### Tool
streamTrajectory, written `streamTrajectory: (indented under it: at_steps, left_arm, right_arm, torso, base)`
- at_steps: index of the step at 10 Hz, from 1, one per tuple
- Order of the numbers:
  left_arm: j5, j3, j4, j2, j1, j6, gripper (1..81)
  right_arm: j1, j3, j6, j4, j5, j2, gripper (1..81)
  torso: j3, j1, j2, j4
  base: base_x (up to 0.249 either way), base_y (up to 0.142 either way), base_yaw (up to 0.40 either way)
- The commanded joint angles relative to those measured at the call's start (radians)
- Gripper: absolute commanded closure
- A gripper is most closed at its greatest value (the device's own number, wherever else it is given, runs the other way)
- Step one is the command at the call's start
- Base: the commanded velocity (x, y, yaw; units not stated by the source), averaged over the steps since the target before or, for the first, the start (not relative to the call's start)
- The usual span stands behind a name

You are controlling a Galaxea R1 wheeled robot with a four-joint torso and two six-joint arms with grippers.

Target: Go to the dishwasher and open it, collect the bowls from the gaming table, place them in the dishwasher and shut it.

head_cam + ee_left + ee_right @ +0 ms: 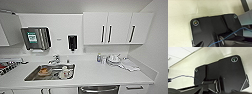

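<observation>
I face the white counter (100, 72), the dishwasher (98, 89) shut at the frame's bottom centre, right of the sink (50, 72); whether either claw is wide or narrow I cannot tell.

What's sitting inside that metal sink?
Inside the steel sink sit an orange dish and a white patterned dish. Whatever lies beneath them is covered, and the other items are too blurred to name.
</observation>
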Motion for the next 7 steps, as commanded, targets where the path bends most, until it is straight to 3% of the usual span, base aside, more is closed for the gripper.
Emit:
streamTrajectory:
  at_steps: [1, 7]
  left_arm:
    - [0.047, 0.008, 0.000, -0.015, -0.057, 0.005, 1.0]
    - [0.046, 0.008, 0.001, -0.015, -0.054, 0.005, 1.0]
  right_arm:
    - [0.054, 0.024, -0.001, -0.013, -0.051, -0.024, 1.0]
    - [0.050, 0.023, -0.001, -0.015, -0.050, -0.024, 1.0]
  torso:
    - [0.000, 0.001, 0.000, 0.000]
    - [0.000, 0.001, 0.000, 0.000]
  base:
    - [0.143, 0.000, 0.000]
    - [0.124, 0.000, 0.000]
